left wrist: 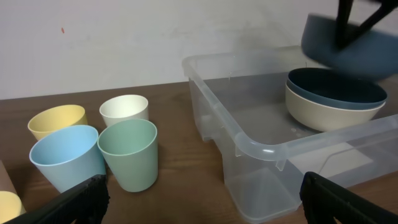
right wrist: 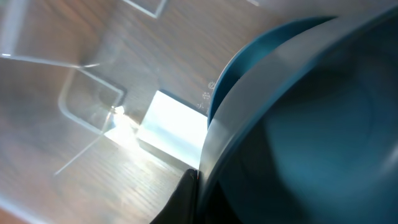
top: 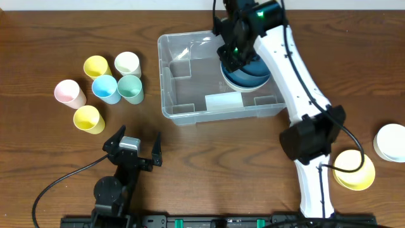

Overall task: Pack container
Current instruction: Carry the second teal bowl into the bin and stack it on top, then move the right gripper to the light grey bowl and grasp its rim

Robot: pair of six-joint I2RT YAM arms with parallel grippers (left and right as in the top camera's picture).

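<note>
The clear container (top: 190, 107) stands mid-table, its white label (top: 223, 101) on the near wall. My right gripper (top: 235, 54) hangs over its right half, shut on the rim of a dark blue bowl (top: 248, 71). In the right wrist view the rim of this bowl (right wrist: 311, 137) is pinched at the gripper (right wrist: 198, 180), above the container's floor (right wrist: 93, 93). Seen from the left wrist, the held bowl (left wrist: 348, 43) hovers just over a cream bowl with a blue inside (left wrist: 333, 106) lying in the container (left wrist: 249, 146). My left gripper (top: 133, 149) rests open near the front edge, holding nothing.
Several cups stand left of the container: yellow (top: 96, 66), cream (top: 127, 63), blue (top: 105, 88), green (top: 130, 88), pink (top: 69, 93), yellow (top: 88, 119). A white bowl stack (top: 391, 142) and a yellow one (top: 354, 170) sit at the far right.
</note>
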